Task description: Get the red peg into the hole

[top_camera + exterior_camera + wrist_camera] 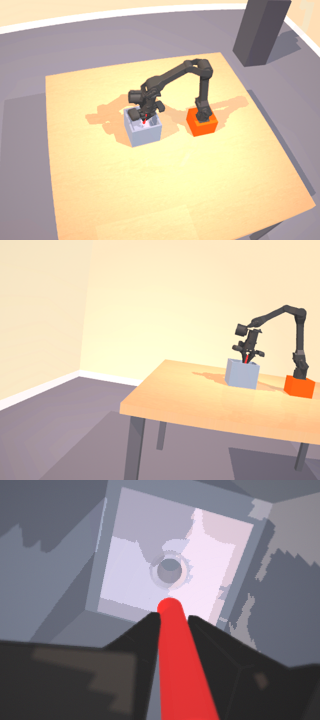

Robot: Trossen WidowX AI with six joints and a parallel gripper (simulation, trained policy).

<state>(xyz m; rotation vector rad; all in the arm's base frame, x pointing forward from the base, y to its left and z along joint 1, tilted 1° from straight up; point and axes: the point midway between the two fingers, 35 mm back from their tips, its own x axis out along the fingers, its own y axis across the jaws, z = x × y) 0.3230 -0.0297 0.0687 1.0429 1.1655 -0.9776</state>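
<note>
Near the top view's centre, the claw pinches the slightly tilted red peg at the open box's mouth, mid-lowering, I'd say, and needing straightening over the hole.

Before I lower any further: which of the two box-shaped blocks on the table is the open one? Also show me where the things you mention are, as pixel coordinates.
The pale blue-grey one (146,136) (242,375), under the gripper (144,120) (246,362); the orange one (204,129) (299,389) carries the arm's base.
</note>
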